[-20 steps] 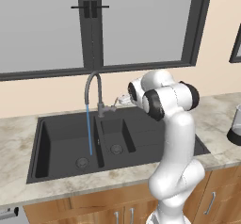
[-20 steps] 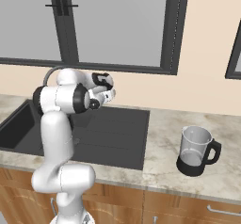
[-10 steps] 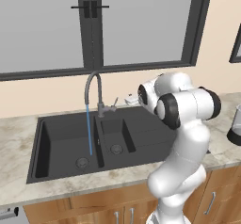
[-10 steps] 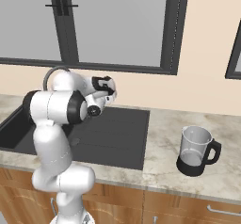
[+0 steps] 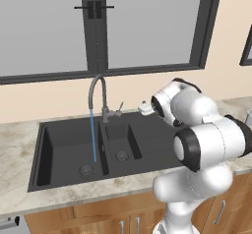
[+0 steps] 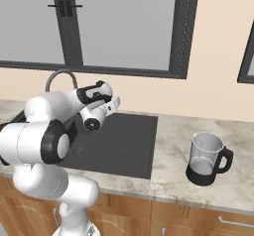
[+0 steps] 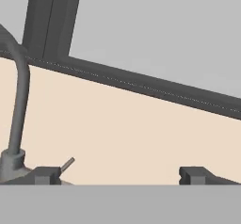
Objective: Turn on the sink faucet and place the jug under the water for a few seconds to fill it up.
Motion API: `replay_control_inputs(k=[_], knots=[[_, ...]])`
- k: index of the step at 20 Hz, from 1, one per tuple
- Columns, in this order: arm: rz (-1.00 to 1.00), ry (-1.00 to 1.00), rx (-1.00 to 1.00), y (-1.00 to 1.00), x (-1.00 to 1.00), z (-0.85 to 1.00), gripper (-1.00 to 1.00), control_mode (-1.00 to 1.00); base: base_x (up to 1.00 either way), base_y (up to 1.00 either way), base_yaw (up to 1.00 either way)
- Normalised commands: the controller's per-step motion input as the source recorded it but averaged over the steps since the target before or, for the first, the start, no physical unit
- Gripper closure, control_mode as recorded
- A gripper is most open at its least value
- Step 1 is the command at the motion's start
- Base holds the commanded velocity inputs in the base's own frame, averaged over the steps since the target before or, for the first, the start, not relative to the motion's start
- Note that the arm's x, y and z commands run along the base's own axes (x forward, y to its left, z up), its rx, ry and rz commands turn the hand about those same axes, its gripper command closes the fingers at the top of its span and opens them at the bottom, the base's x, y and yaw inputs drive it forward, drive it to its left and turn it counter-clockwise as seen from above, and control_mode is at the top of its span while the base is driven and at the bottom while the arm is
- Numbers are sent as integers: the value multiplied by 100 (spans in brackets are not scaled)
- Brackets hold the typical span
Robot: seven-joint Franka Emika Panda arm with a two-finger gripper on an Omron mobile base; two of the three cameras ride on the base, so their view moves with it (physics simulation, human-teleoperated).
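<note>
Water running, pincer empty, jug not yet fetched.

The pincer (image 7: 120, 173) hangs above the drainboard to the right of the sink faucet (image 5: 98, 98), its two fingertips (image 7: 47, 175) spread wide with nothing between them (the hand view looks past them at wall and window frame). One stream of water (image 5: 93, 134) drops from the spout into the left basin of the sink (image 5: 64, 149), so the tap step looks done. The single jug (image 6: 206, 159) stands upright on the counter, well apart to the right of the sink. Risks, as I judge them: the broad swing rightward could clip the jug and topple it; a poor hold on smooth glass could slip; the elbow could catch the faucet's lever (image 5: 119, 106). Count: one faucet, one stream, one jug, two basins.
</note>
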Motion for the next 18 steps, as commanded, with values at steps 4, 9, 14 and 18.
replay_control_inputs(k=[4, 9, 14, 18], knots=[[12, 0, 0, -61, -66, 58, -100, -100, 0, 0, 0], [15, 5, 0, -71, -70, 58, -100, -100, 0, 0, 0], [16, 6, 0, -58, -64, 60, -100, -100, 0, 0, 0], [18, 7, -1, -50, -68, 53, -100, -100, 0, 0, 0]])
